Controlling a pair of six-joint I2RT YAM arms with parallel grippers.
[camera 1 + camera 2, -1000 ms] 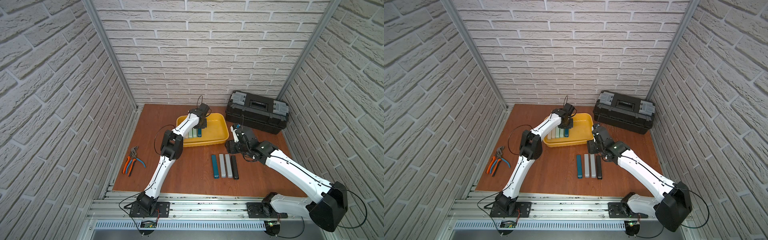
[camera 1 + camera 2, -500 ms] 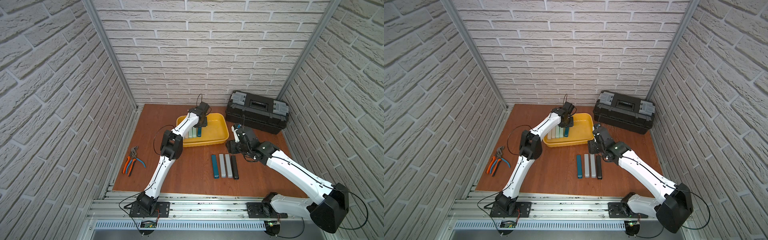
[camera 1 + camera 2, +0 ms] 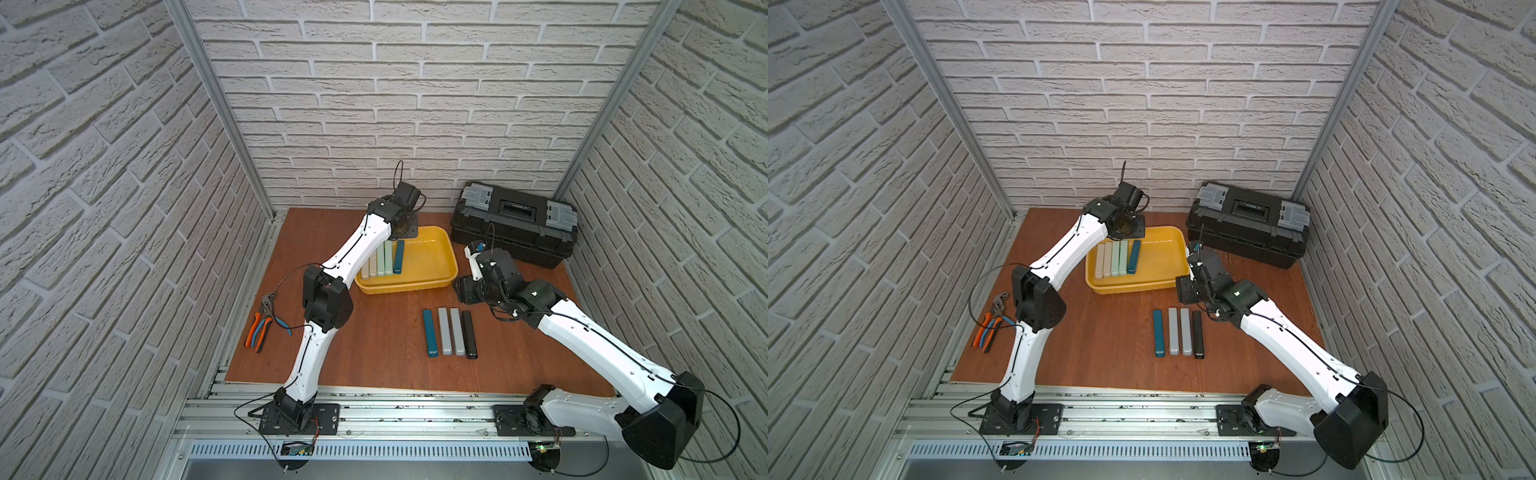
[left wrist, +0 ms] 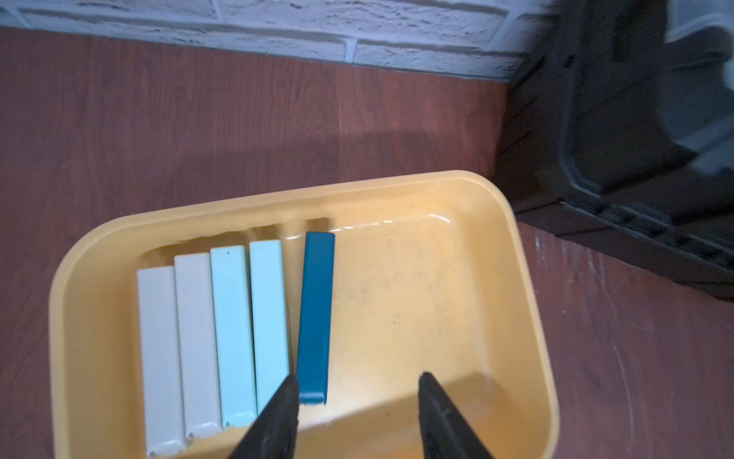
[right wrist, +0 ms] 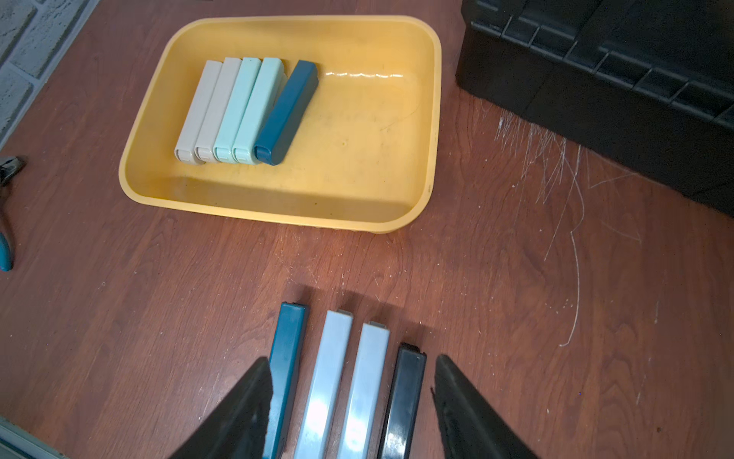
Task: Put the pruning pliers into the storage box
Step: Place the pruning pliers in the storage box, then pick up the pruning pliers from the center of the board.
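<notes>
The yellow storage box (image 3: pixel 405 286) holds five bars side by side: two beige, two mint and a teal one (image 4: pixel 315 314) lying slightly askew. My left gripper (image 4: pixel 358 376) hangs open over the box with nothing between its fingers. Its fingertips are well above the teal bar. Several more bars (image 3: pixel 451 332), teal, two grey and black, lie in a row on the table in front of the box. My right gripper (image 5: pixel 351 359) stands open above the far ends of that row (image 5: pixel 345 377) and holds nothing.
A black toolbox (image 3: pixel 515 224) with grey latches stands at the back right, close to the storage box (image 3: pixel 1133 288). Orange- and blue-handled pliers (image 3: pixel 262 328) lie at the table's left edge. Brick walls close in the back and both sides.
My left gripper has opened and let go of the teal bar, which now lies in the box. The right arm has stayed where it was.
</notes>
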